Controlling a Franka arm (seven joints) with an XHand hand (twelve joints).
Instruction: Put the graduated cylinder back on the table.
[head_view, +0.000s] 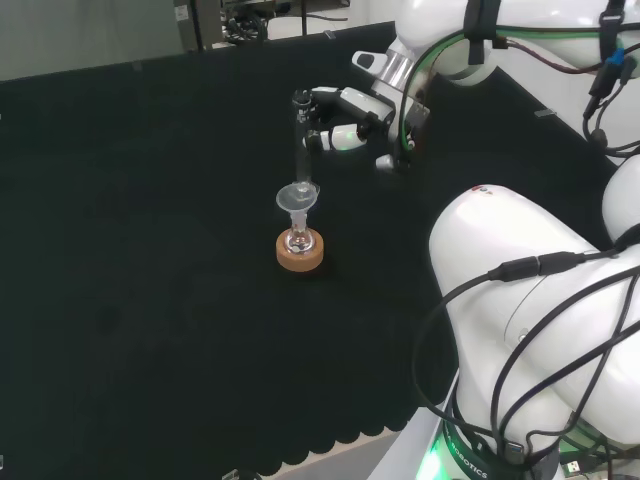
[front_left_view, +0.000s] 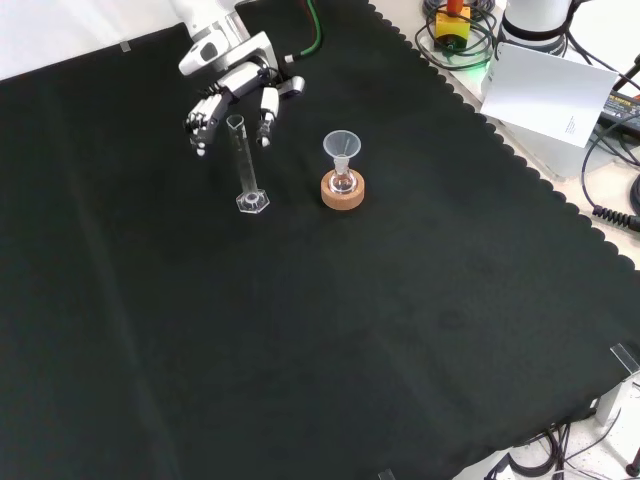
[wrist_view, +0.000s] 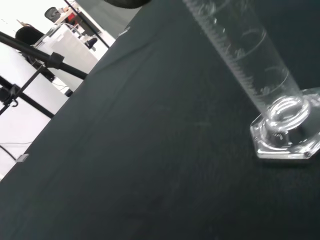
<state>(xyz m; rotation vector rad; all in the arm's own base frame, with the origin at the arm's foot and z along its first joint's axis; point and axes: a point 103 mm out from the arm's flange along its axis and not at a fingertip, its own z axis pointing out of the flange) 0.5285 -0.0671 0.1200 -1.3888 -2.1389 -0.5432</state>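
On the black-clothed desk (front_left_view: 420, 330), upper left of the front view, the graduated cylinder (front_left_view: 243, 163) stands upright on its hexagonal foot (front_left_view: 252, 202). Foot flat on the cloth — the wrist view confirms it, with the clear base (wrist_view: 287, 132) seated on the dark fabric and the printed scale running up the tube.

The hand (front_left_view: 232, 92) hangs just behind the cylinder's top in the front view, entering from the top edge. Fingers (front_left_view: 268, 108) point down and sit either side of the tube's upper end, spread and only lightly bent. Whether any fingertip touches the glass I cannot tell; in the front view the rim looks to stand free between them. Hand reads as released, wide rather than closed.

Head view: the hand (head_view: 345, 115) reaches in from the arm's white links at right; the cylinder (head_view: 301, 140) rises as a thin clear tube at its fingertips, its lower part passing behind the funnel.

Just to the right of the cylinder in the front view, a cork ring stand (front_left_view: 342, 192) carries a small clear flask with a clear funnel (front_left_view: 341, 146) set in its neck. Cylinder foot and cork ring are near but apart — a strip of bare cloth between them. In the head view the stand (head_view: 300, 251) lies nearer the camera than the cylinder.
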